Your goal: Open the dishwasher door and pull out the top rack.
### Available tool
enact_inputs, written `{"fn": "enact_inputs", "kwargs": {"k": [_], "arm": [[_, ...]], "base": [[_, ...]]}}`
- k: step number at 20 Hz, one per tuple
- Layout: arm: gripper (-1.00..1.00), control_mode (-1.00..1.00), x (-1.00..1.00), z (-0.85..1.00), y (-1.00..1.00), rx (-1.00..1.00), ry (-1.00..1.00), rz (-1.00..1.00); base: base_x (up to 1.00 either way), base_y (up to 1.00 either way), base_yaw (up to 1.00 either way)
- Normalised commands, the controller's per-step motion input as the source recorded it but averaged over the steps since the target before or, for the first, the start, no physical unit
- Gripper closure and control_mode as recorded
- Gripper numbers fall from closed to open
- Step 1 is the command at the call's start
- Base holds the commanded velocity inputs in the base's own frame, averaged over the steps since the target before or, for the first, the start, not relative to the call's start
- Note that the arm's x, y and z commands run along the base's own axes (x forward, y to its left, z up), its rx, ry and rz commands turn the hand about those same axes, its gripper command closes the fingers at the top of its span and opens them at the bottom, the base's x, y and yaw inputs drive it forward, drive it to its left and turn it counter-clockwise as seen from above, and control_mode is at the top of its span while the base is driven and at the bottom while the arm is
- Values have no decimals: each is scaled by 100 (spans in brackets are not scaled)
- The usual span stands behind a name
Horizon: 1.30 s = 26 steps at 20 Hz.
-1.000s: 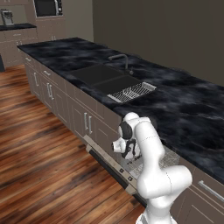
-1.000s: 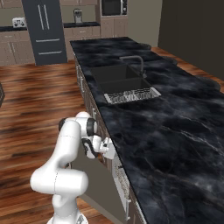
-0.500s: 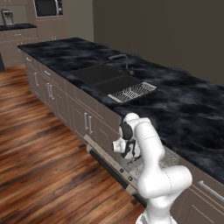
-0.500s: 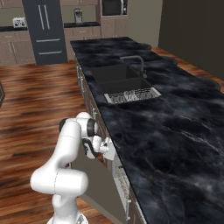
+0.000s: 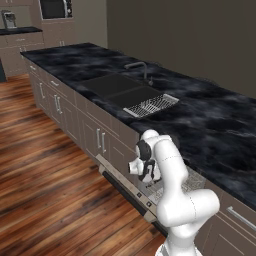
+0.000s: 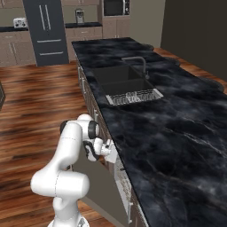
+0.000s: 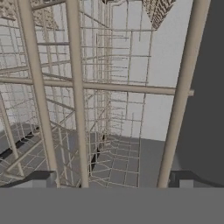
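The dishwasher door [image 5: 131,196] hangs folded down below the counter, its taupe outer face [image 6: 98,188] turned toward the floor and its dark edge strip with small buttons facing outward. The top rack [image 5: 193,183] of thin grey wire sits at the mouth of the opening, just under the counter edge. My gripper [image 5: 149,173] reaches in at the rack's front. In the hand view the rack's bars [image 7: 78,92] stand very close, and my gripper [image 7: 116,178] is open, with fingertips [image 7: 43,177] far apart and several upright bars between them.
A black marble counter [image 5: 210,125] runs above the opening. It holds a dark sink basin [image 5: 111,86], a faucet [image 5: 142,70] and a flat wire drying tray [image 5: 151,105]. Cabinet doors [image 5: 95,135] with silver handles lie to the left. Wood floor [image 5: 45,190] stretches in front.
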Motion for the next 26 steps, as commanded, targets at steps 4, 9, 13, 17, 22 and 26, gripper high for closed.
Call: {"fn": "enact_inputs", "kwargs": {"k": [4,9,13,17,22,26], "arm": [[-100,-100,-31,-70,32,2,10,4],[-100,-100,-34,-75,42,11,13,4],[-100,-100,-35,-76,50,16,15,4],[-100,-100,-38,-73,57,17,13,4],[-100,-100,-37,-65,63,18,12,3],[-100,-100,-37,-54,66,20,11,2]], "base": [[0,0,0],[0,0,0],[0,0,0],[0,0,0],[0,0,0],[0,0,0]]}}
